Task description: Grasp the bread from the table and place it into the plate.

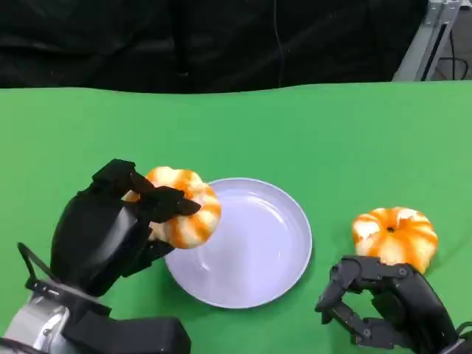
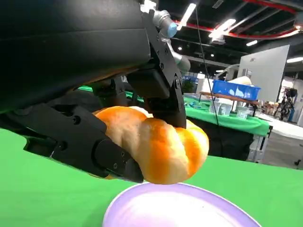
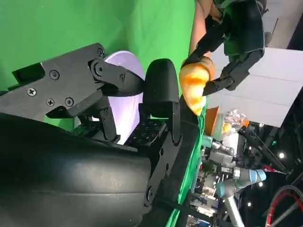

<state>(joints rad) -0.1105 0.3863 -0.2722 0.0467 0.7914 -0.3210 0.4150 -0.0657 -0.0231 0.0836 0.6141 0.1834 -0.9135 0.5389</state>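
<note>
My left hand (image 1: 110, 228) grips an orange-and-white bread roll (image 1: 184, 206), held just above the left rim of the pale lilac plate (image 1: 258, 251). In the left wrist view the black fingers (image 2: 85, 139) wrap the roll (image 2: 161, 146) from both sides, a little above the plate (image 2: 180, 208). The right wrist view shows the left hand (image 3: 236, 38) with the roll (image 3: 194, 87) beyond the plate (image 3: 120, 64). A second roll (image 1: 394, 236) lies on the green table right of the plate. My right hand (image 1: 383, 306) sits just in front of that roll, fingers loosely bent and holding nothing.
Green cloth (image 1: 243, 125) covers the table to its far edge, with a black backdrop behind. A metal frame (image 1: 431, 37) stands at the far right corner. Bare cloth lies beyond the plate.
</note>
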